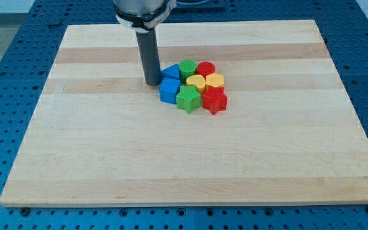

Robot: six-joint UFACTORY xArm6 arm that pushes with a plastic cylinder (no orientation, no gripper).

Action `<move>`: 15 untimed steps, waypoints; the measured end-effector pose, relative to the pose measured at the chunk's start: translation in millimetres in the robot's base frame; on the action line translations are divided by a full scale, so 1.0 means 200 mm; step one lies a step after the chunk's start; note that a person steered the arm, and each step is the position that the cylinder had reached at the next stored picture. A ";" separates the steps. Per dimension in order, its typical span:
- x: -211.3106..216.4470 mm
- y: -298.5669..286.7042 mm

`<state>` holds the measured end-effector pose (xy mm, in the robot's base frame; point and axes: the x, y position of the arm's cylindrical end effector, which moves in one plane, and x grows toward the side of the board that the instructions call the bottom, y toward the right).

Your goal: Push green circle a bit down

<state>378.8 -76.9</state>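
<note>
A pale wooden board (190, 160) lies on a blue perforated table (5, 76). My tip (153, 84), a bare rod holding nothing, stands just left of the block cluster, beside the blue blocks (169, 89). The green circle (187, 68) sits at the cluster's top, touching the red circle (206, 68).

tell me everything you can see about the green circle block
The green circle is a small, round green block with a ribbed top, upright at the cluster's top edge. It is packed between the blue triangle on the view's left and the red circle on its right, a yellow block just below. My tip stands left of the cluster, right up against it.
</note>
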 end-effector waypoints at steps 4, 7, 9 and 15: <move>-0.33 -0.11; -0.30 0.16; -0.24 0.28; -0.27 0.44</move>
<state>324.7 10.8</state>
